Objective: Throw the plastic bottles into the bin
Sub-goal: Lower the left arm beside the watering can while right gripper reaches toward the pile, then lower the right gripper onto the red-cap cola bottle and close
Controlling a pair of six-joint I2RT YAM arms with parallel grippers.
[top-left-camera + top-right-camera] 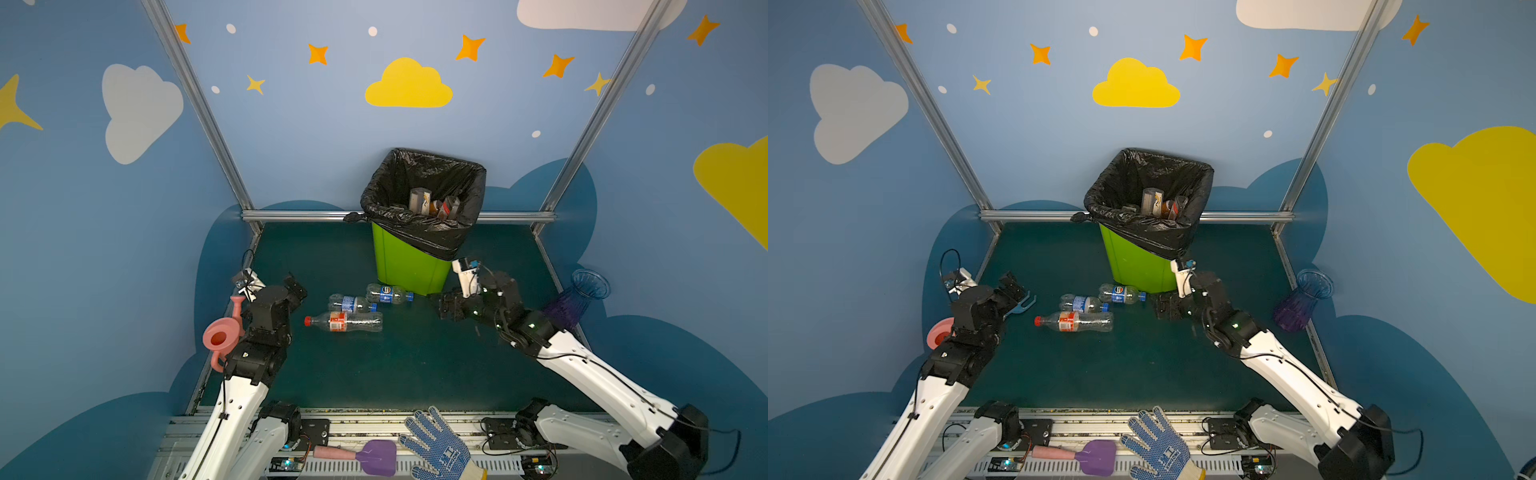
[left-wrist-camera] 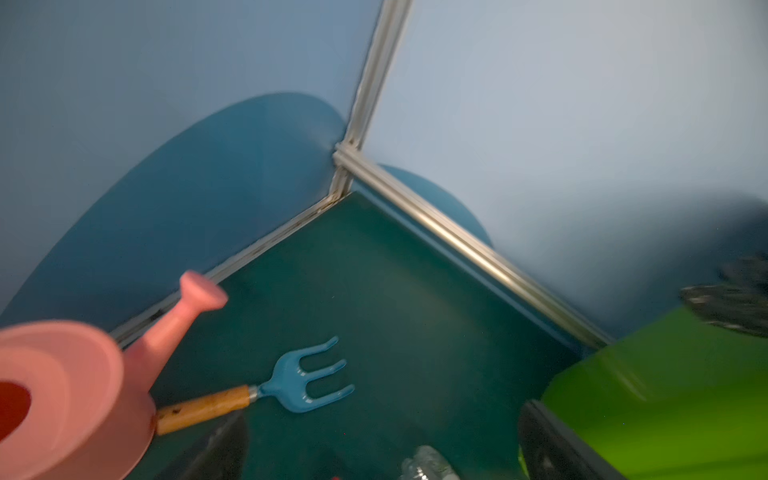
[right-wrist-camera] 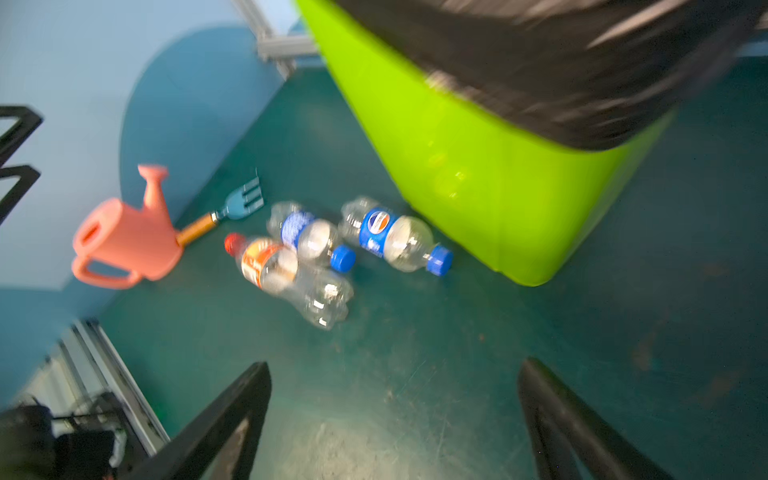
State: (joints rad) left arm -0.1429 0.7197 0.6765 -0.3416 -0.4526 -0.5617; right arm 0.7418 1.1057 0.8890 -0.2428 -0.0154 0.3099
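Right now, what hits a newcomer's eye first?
The lime-green bin with its black bag stands at the back middle of the table, already partly filled. Three plastic bottles lie on their sides right in front of it. A pink watering can sits at the left edge, a purple vase at the right.

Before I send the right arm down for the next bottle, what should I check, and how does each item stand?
1. Right gripper open, empty: ok.
2. Nearest bottle lying free, apart from the other two bottles: not ok, all three bunched together.
3. Bin upright, room inside: ok.
4. Left gripper open, not touching any bottle: ok.
5. Vase clear of the right arm: ok, gap visible in a top view.
6. Wrist views sharp: not ok, both blurred.
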